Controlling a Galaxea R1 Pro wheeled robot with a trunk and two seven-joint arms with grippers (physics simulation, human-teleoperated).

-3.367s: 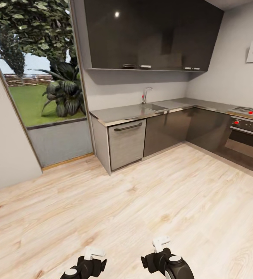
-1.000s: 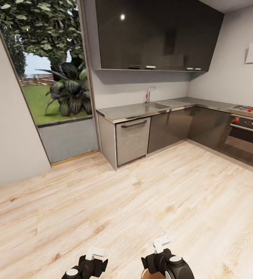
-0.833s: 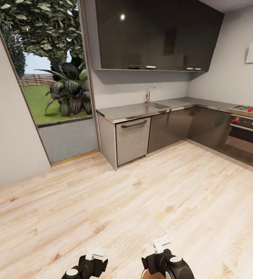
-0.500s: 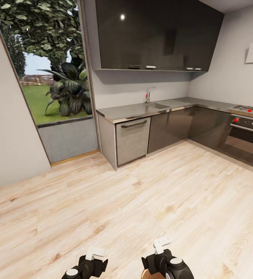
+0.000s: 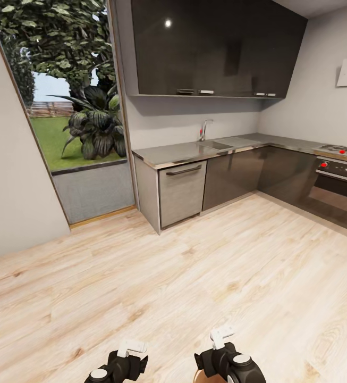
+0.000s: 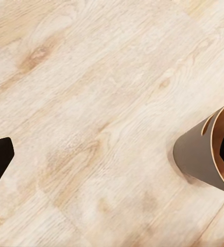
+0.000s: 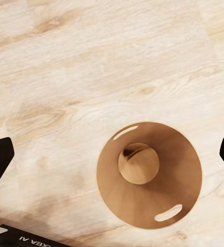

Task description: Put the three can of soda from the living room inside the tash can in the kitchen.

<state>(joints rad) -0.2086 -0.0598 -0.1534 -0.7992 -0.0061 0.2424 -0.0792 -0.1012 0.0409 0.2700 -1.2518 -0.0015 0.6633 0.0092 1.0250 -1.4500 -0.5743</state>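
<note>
Right wrist view: tash can's (image 7: 149, 175) orange-brown inside, just a sliver in head view.

Pale wood-plank floor (image 5: 205, 276) runs across the kitchen; an L-shaped run of dark glossy base cabinets (image 5: 247, 173) under a steel countertop (image 5: 189, 151) lines two light grey walls; a sink with a tall tap (image 5: 204, 129) sits mid-counter; a grey dishwasher front (image 5: 182, 191) closes the near end; dark wall cabinets (image 5: 210, 50) hang above (one ceiling light glints in them); a hob and oven (image 5: 340, 170) stand at right; a tall window (image 5: 67, 106) shows lawn, trees and a broad-leaved plant.
</note>
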